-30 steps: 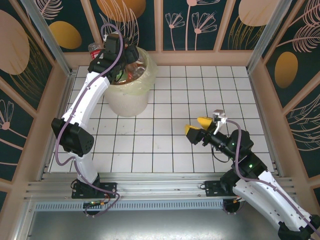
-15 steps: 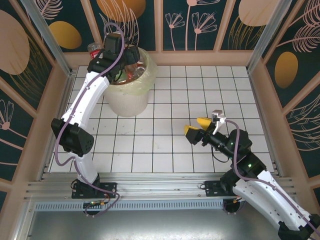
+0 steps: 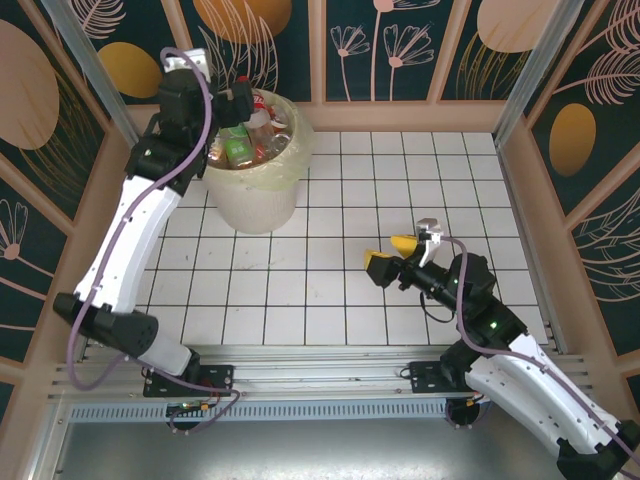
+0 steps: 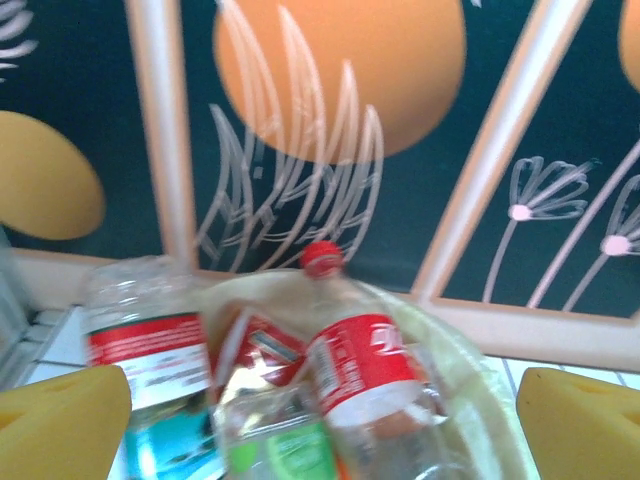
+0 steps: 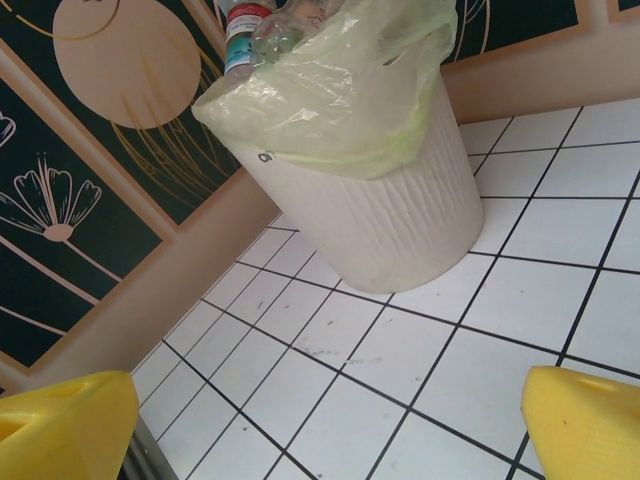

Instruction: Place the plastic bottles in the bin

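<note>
Your bin [image 5: 400, 220] is matt cream plastic with fine vertical ribbing; its liner bag [image 5: 330, 100] is thin, crinkled, translucent film. The plastic bottles [image 4: 145, 290] inside are clear and glossy, their labels [image 4: 360, 370] shiny. Your table [image 5: 400, 350] is smooth white tile, lightly scuffed. The fingers [image 5: 585, 425] of your right gripper [image 5: 325, 425] look smooth, matt yellow; the near rail [image 3: 320, 375] is bare ribbed metal

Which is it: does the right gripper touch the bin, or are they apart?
Apart. The top external view shows the right gripper well to the right of the bin, with bare white tiles between them.
</note>
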Robot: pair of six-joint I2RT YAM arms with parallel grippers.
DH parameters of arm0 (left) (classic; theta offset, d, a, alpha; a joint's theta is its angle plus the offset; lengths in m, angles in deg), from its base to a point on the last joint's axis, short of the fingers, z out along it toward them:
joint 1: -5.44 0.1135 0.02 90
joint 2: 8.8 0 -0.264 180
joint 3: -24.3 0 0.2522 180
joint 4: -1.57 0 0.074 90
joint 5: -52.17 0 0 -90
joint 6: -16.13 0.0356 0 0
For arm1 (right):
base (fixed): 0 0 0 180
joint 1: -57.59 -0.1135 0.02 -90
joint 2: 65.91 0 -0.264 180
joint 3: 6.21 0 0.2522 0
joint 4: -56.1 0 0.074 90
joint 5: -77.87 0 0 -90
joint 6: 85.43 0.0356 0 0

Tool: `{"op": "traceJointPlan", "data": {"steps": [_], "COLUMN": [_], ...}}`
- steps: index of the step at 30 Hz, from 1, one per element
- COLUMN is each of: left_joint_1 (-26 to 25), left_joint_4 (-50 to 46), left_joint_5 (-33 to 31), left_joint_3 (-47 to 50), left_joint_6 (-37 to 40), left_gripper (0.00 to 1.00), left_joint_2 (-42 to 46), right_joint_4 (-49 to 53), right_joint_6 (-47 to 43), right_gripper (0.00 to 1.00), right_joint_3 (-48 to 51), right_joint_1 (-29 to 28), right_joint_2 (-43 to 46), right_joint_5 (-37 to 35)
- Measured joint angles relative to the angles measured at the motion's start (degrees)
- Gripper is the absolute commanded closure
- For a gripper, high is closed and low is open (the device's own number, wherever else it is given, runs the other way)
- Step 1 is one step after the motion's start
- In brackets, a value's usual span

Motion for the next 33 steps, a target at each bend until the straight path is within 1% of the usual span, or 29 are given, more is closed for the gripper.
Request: {"op": "traceJointPlan", "data": {"steps": [5, 10, 14, 18, 21, 26, 33], "left_joint_1": [0.00, 0.20, 0.20, 0.20, 0.20, 0.20, 0.20], "left_joint_4": [0.02, -1.31, -3.32, -6.14, -6.19, -5.95, -2.38], "left_joint_5": [-5.51, -5.31, -1.38, 4.48, 7.87, 11.58, 16.24], "left_joint_3": [12.68, 20.59, 24.46, 24.96, 26.82, 28.89, 29.59], "left_joint_6": [-1.77, -5.97, -9.51, -12.37, -13.86, -15.76, -18.03], "left_gripper": [0.01, 0.01, 0.01, 0.01, 0.01, 0.01, 0.01], "left_joint_2": [8.07, 11.87, 13.66, 13.51, 13.55, 13.55, 12.17], "right_joint_4": [0.00, -0.02, -0.02, -0.37, -0.39, -0.39, -0.44], "right_joint_6": [-0.22, -0.39, -0.39, -0.39, -0.37, -0.37, -0.35], "right_gripper": [0.01, 0.01, 0.01, 0.01, 0.01, 0.01, 0.01], "right_joint_3": [-0.04, -0.31, -0.66, -0.81, -0.81, -0.81, -0.81], "right_joint_1": [0.00, 0.00, 0.00, 0.00, 0.00, 0.00, 0.00], "right_joint_2": [-1.36, -3.39, -4.13, -4.15, -4.15, -4.37, -4.63], "right_joint_5": [0.04, 0.22, 0.26, 0.28, 0.28, 0.28, 0.28]}}
